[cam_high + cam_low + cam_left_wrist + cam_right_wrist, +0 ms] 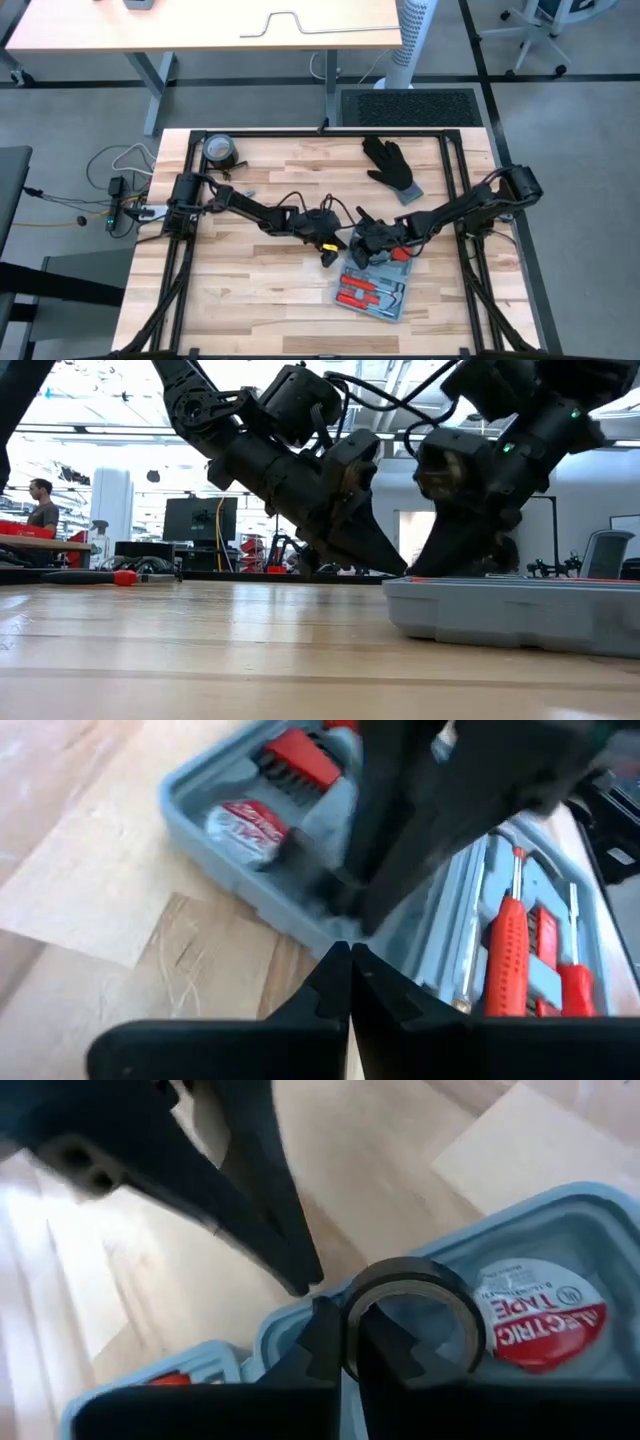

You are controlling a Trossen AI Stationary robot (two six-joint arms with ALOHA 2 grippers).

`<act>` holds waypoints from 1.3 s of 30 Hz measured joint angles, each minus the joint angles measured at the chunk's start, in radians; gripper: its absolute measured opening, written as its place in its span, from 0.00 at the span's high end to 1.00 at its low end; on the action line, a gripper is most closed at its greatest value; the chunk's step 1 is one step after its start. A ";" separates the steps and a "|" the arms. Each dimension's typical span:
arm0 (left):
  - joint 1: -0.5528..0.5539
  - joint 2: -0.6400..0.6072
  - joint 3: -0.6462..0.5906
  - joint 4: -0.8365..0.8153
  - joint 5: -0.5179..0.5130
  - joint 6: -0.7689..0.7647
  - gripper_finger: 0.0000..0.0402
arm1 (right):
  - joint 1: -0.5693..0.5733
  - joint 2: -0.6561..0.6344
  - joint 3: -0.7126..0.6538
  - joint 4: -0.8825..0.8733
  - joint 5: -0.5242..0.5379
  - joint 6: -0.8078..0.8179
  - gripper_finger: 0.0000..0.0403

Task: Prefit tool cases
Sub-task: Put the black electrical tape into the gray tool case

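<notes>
The blue-grey tool case (375, 292) lies open on the table's near right part, with red-handled tools (505, 950) and a labelled tape pack (540, 1320) in its recesses. My right gripper (350, 1318) is at the case's far left corner, shut on a small black tape roll (420, 1285). My left gripper (350, 952) stands shut just outside that same corner (285, 1320), slanting down, its tips at the case's rim (330, 932). Both show side by side in the low view, beside the case's wall (500, 610). My left gripper has its shut tips at the rim of the case's corner (330, 932), slanting down from the table's left; I cannot tell whether they touch it. My right gripper pinches the black roll's wall (352, 1302), one finger inside the ring and one outside. The roll sits over the case's corner recess beside the labelled pack.
A black glove (392, 165) lies at the far right of the table. A larger tape roll (220, 150) sits at the far left corner. Black frame rails (455, 180) run along the table's sides. Bare wood (250, 290) lies left of the case.
</notes>
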 joint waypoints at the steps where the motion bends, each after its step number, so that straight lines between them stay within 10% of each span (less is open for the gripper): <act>1: 0.004 -0.001 0.000 0.000 0.017 0.003 1.00 | 0.004 -0.016 -0.001 -0.012 -0.004 0.003 0.96; 13: 0.033 -0.016 0.000 -0.031 0.041 0.038 1.00 | -0.028 -0.211 -0.001 -0.331 0.006 -0.045 0.96; 33: 0.033 -0.016 0.000 -0.065 0.042 0.047 1.00 | -0.088 -0.064 0.000 -0.138 -0.132 -0.083 0.95; 39: 0.033 -0.016 0.000 -0.089 0.045 0.056 1.00 | -0.078 -0.071 -0.001 -0.127 -0.135 -0.049 0.73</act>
